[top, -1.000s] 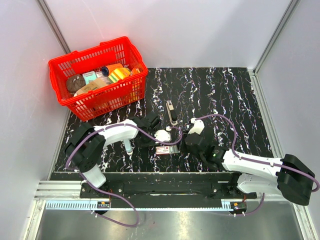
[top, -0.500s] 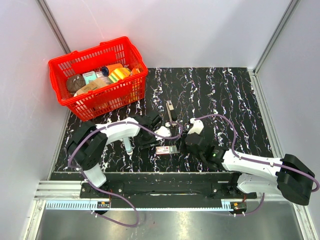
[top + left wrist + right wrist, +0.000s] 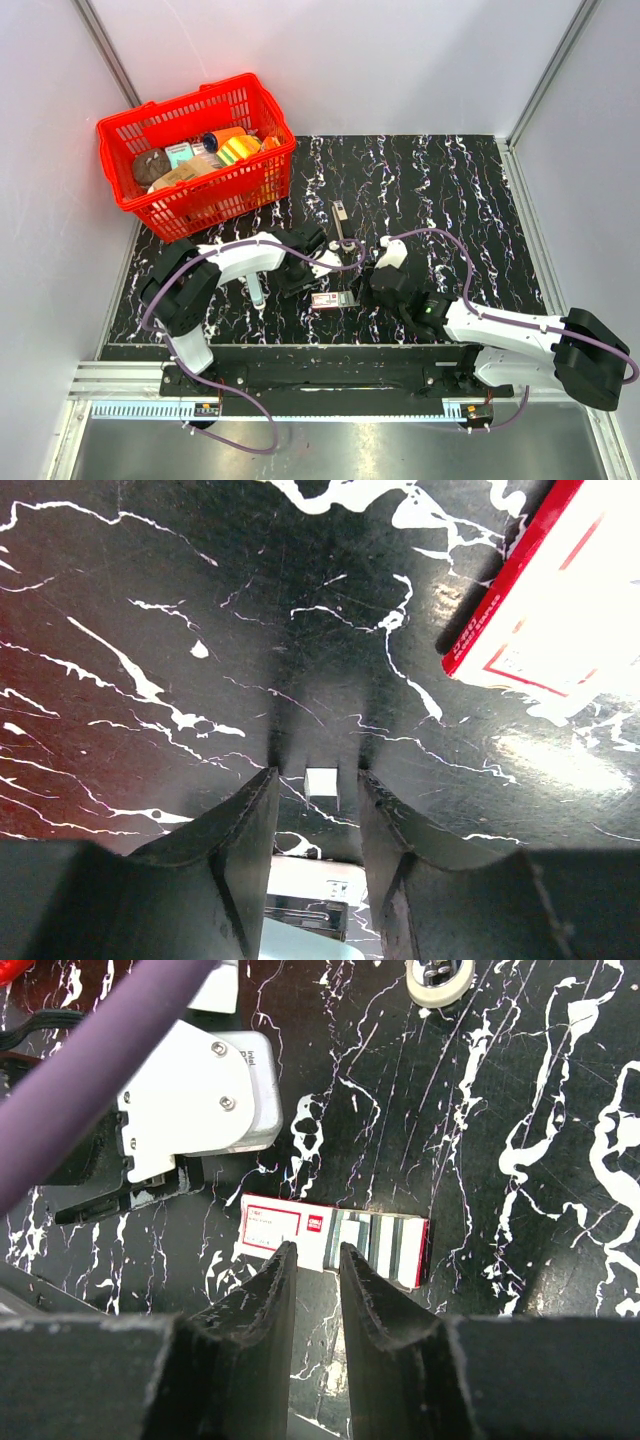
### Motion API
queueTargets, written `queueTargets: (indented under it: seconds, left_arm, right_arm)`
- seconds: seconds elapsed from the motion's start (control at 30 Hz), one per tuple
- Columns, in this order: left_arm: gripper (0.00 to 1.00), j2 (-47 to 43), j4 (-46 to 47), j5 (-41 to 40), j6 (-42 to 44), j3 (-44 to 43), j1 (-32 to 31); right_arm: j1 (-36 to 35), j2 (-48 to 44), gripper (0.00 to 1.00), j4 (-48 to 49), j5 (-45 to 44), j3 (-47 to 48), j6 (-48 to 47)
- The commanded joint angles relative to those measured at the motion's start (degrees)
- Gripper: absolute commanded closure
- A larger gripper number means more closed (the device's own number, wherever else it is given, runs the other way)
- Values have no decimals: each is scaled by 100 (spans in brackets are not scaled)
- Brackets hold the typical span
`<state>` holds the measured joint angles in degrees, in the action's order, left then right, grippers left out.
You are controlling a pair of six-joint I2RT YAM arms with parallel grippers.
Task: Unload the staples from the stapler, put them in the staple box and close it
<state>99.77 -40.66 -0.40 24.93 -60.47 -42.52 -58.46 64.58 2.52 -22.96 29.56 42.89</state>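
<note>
The stapler (image 3: pixel 342 226) is slim, dark grey and silvery, and lies on the black marbled mat just beyond both grippers. Its near end shows at the top edge of the right wrist view. My left gripper (image 3: pixel 299 268) is low over the mat and open. In the left wrist view (image 3: pixel 316 780) its fingers stand either side of a short silvery staple strip (image 3: pixel 322 787) that lies on the mat, without touching it. My right gripper (image 3: pixel 384 280) is slightly open and empty. Its tips (image 3: pixel 318 1252) are at the near edge of the red-and-white staple box (image 3: pixel 335 1238).
The staple box (image 3: pixel 331 299) lies between the grippers and also shows in the left wrist view (image 3: pixel 560 610). A pale blue-white bar (image 3: pixel 257 291) lies by the left arm. A red basket (image 3: pixel 160 205) with several items stands at the back left.
My left wrist has shifted slightly away from the near edge and turned a little. The right arm, the stapler and the box have not moved.
</note>
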Motion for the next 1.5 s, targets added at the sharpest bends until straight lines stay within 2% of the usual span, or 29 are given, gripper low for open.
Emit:
queueTargets:
  seconds: [0.0, 0.17, 0.47, 0.83, 1.03, 1.2, 1.27, 1.47]
  left_arm:
    - [59, 429, 243, -56, -155, 123, -19]
    - [65, 500, 191, 5, -155, 97, -10]
    - [82, 579, 173, 163, -137, 97, -10]
    - [94, 500, -169, 444, -85, -359, 121]
    - [98, 158, -1073, 1287, -93, -1694, 560]
    - [100, -106, -1707, 2498, -199, -2899, 789]
    - [100, -352, -1699, 3087, -278, -3084, 842]
    - [100, -862, -1331, 5135, -874, -3251, 1263]
  right_arm:
    - [10, 20, 71, 292, -42, 41, -71]
    - [18, 20, 71, 293, -42, 41, -53]
    - [18, -15, 72, 292, -33, 50, -62]
    - [18, -50, 72, 213, 20, 129, -106]
    - [18, -270, 72, 205, 37, 401, -404]
    - [18, -516, 66, 29, 55, 857, -598]
    - [18, -630, 59, -6, 99, 1068, -607]
    - [27, -903, 52, 353, 608, 1429, -686]
